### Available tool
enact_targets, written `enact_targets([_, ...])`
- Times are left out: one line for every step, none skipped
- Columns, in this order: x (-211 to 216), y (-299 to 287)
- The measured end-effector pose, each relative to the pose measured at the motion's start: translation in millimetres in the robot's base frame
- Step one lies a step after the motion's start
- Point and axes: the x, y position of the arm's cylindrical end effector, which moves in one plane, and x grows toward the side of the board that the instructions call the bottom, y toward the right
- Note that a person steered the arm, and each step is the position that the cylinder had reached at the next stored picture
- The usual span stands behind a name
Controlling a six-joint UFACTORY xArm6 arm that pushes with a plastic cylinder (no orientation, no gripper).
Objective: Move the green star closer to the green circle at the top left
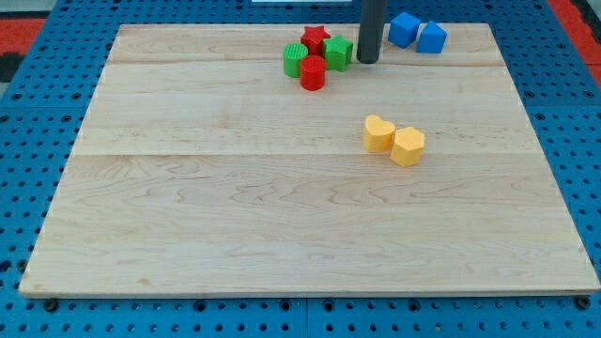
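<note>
The green star (337, 53) lies near the view's top, just right of centre. The green circle (295, 59) lies a short way to its left, with the red star (315, 39) and a red cylinder (312, 73) between and around them, all in one tight cluster. My tip (367, 60) stands on the board right beside the green star's right side, touching it or nearly so. The dark rod rises from there out of the view's top.
Two blue blocks (404, 29) (432, 38) lie at the view's top right, close to the rod. A yellow heart (378, 134) and a yellow hexagon-like block (408, 145) touch each other right of the wooden board's (188, 207) centre.
</note>
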Motion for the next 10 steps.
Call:
enact_targets([-13, -56])
enact_targets([-18, -108])
enact_targets([-12, -148])
enact_targets([-2, -231])
enact_targets([-23, -221])
enact_targets([-57, -251])
enact_targets([-50, -321])
enact_targets([-15, -263])
enact_targets([-8, -209])
enact_targets([-48, -251])
